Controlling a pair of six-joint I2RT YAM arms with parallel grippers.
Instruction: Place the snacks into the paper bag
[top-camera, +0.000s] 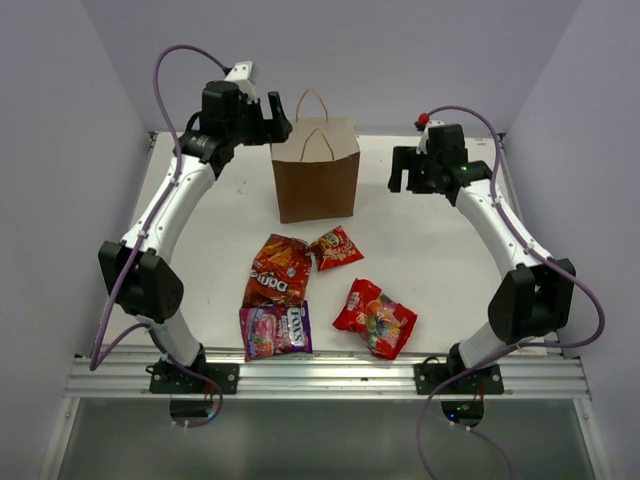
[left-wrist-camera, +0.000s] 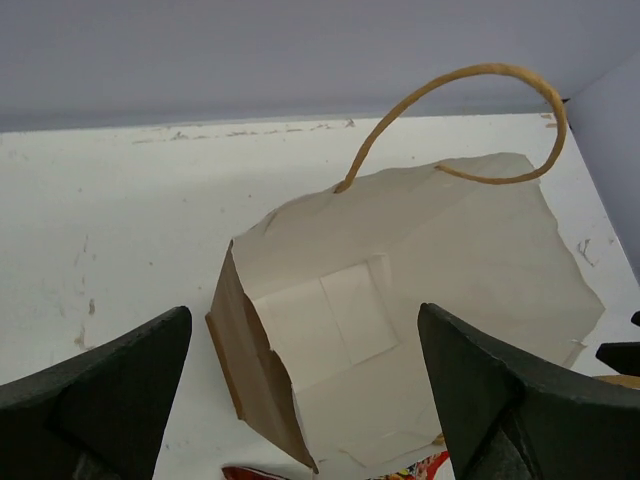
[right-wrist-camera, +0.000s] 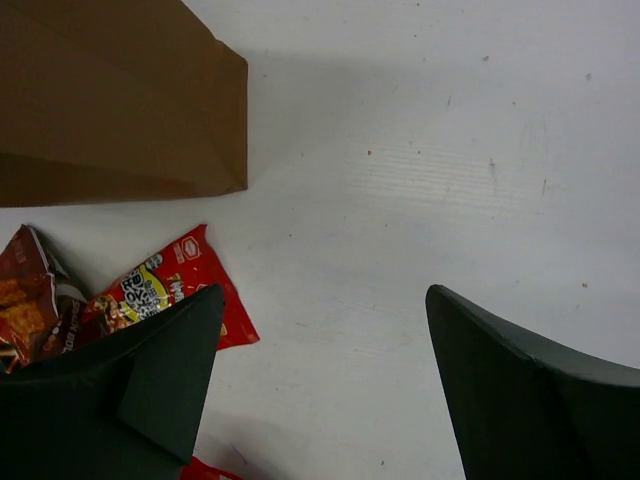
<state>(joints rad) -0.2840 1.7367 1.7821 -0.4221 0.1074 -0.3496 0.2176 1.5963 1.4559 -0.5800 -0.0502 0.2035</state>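
White table (top-camera: 420, 250); bag (top-camera: 316, 178) upright at its back, mouth open. In front lie all four snacks: Doritos (top-camera: 277, 272), purple packet (top-camera: 275, 330) nearest, candy packet (top-camera: 375, 318) rightmost, small packet (top-camera: 336, 248) by the Doritos' top. Left gripper (left-wrist-camera: 305, 312) above the bag's left side and right gripper (right-wrist-camera: 325, 290) right of it, both spread, empty

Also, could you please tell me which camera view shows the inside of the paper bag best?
The left wrist view: it looks down into the open paper bag, showing its inner floor. The top external view shows the whole bag upright, but only part of its inside; the right wrist view shows just a lower corner.
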